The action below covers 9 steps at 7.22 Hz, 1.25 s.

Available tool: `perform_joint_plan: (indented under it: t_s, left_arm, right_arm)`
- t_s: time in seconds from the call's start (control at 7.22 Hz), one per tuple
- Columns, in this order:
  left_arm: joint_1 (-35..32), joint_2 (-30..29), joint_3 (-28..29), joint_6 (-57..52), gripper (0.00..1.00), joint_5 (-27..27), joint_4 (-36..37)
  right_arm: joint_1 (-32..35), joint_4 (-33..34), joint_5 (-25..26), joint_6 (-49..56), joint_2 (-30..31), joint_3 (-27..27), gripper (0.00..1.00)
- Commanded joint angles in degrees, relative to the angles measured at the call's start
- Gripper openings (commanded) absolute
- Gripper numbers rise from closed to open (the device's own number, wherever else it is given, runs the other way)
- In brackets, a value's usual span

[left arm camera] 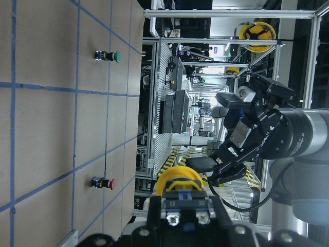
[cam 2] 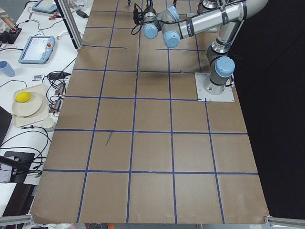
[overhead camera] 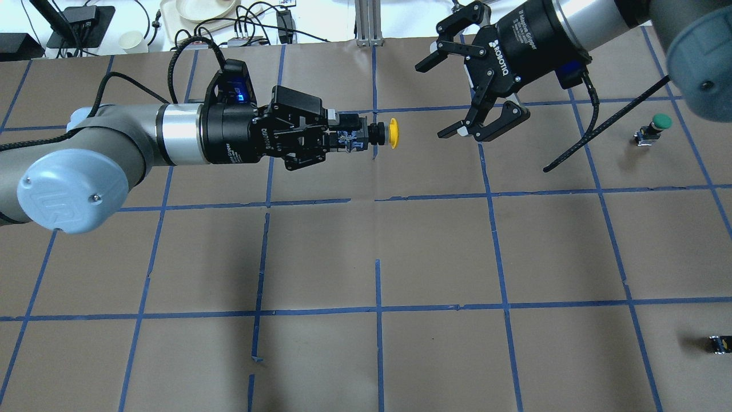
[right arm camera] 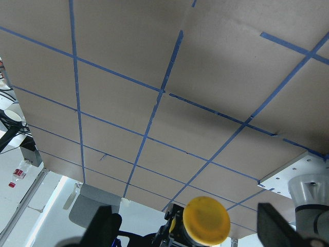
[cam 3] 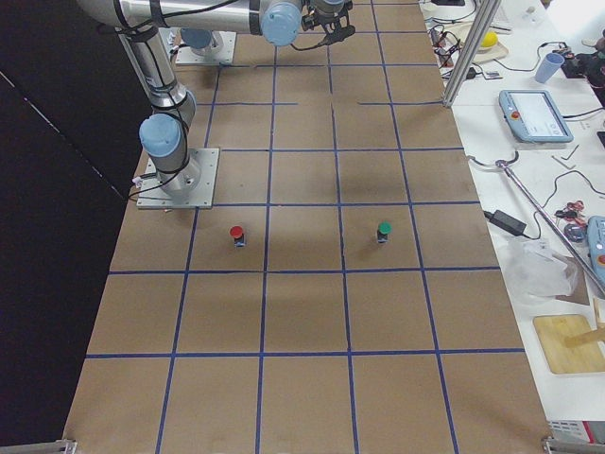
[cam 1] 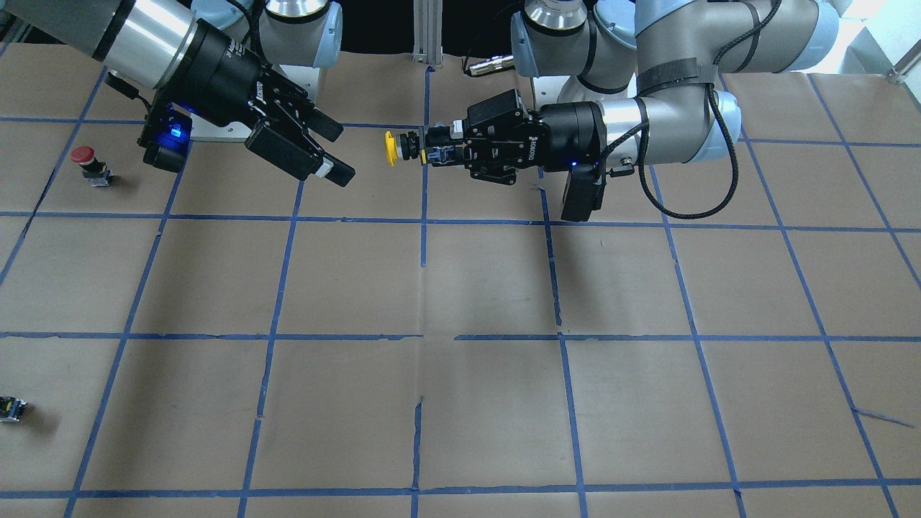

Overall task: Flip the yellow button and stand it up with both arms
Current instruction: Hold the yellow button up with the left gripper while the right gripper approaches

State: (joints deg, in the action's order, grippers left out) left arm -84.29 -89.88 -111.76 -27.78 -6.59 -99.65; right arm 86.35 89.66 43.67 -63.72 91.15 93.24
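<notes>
My left pincer [overhead camera: 350, 140] is clenched on the black-and-grey body of the small yellow-capped push button [overhead camera: 392, 133]. I hold it level above the brown paper-covered surface [overhead camera: 434, 252], its cap facing my right pincer [overhead camera: 441, 98], which hangs spread wide nearby without touching it. A green-capped button [overhead camera: 656, 127] stands beyond.

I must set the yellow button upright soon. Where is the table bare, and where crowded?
Bare: the middle squares of the table, under the left hand and right hand. Crowded: the robot's right edge, with green button, red button and black block.
</notes>
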Motion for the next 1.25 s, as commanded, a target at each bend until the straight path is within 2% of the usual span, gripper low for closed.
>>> perform_joint_plan:
  t_s: [0.0,0.28,0.69,0.83,1.11]
  left_arm:
    - [-0.08,-0.2,-0.03,-0.25,0.01,0.44,0.42]
    - [-0.08,-0.21,-0.38,-0.26,0.01,2.28,2.27]
    - [-0.26,-0.21,-0.3,-0.26,0.01,2.37,2.27]
    - [-0.34,-0.21,-0.3,-0.17,0.01,2.46,2.44]
    - [-0.35,-0.29,-0.3,-0.26,0.01,2.46,2.44]
  right_arm:
    - [1.26,-0.63,-0.43,-0.88,0.08,1.66,1.0]
    - [4.07,0.94,-2.26,-0.88,-0.44,2.91,1.0]
    - [4.26,2.1,-3.07,-2.29,-0.18,2.74,1.0]
    - [4.26,2.18,-2.89,-2.29,-0.27,2.82,0.96]
    - [4.26,2.18,-2.98,-2.2,-0.44,2.82,0.66]
